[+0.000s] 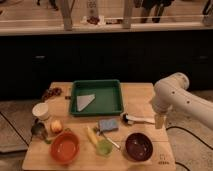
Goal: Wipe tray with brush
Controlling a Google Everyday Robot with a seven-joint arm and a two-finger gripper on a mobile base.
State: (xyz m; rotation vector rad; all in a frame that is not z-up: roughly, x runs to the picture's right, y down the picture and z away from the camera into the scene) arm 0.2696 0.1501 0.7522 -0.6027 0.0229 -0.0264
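The dark green tray (96,83) lies at the back middle of the wooden table, with a pale grey folded piece (85,101) inside it. The brush (139,119) lies on the table just right of the tray's front right corner, its dark head to the left and its white handle pointing right. My gripper (159,122) hangs down from the white arm (172,92) at the right, right at the handle's right end and above the table.
A blue sponge (108,124) lies in front of the tray. An orange bowl (65,147), a green cup (104,147), a yellow-handled utensil (91,135) and a dark bowl (138,146) line the front. A white cup (41,110) and small items stand at the left.
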